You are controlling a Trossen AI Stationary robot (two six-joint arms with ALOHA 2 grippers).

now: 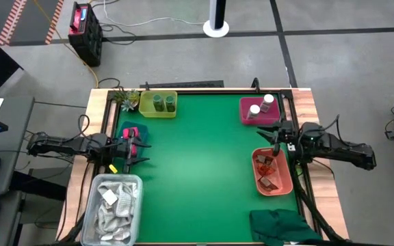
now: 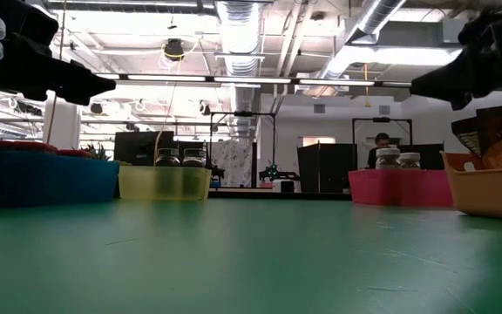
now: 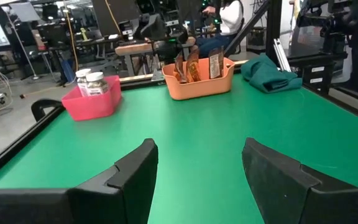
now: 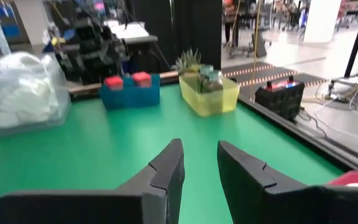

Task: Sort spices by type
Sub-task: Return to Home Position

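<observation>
Two green jars (image 1: 163, 103) stand in a yellow bin (image 1: 144, 106) at the far left. Two white-capped bottles (image 1: 261, 106) stand in a pink bin (image 1: 252, 119) at the far right. Brown sachets (image 1: 271, 171) stand in an orange bin (image 1: 284, 186) at the right edge. Two pink packs (image 4: 127, 80) lie in a blue bin (image 4: 129, 96) at the left edge. My left gripper (image 1: 137, 145) hovers by the blue bin, open and empty (image 3: 197, 177). My right gripper (image 1: 273, 139) hovers above the orange bin's far end, open by a narrow gap and empty (image 4: 201, 165).
A clear tub of white rags (image 1: 111, 208) stands at the near left corner. A dark green cloth (image 1: 282, 225) lies at the near right corner. A small plant (image 1: 125, 98) stands beside the yellow bin. The green mat's middle (image 1: 197, 171) is bare.
</observation>
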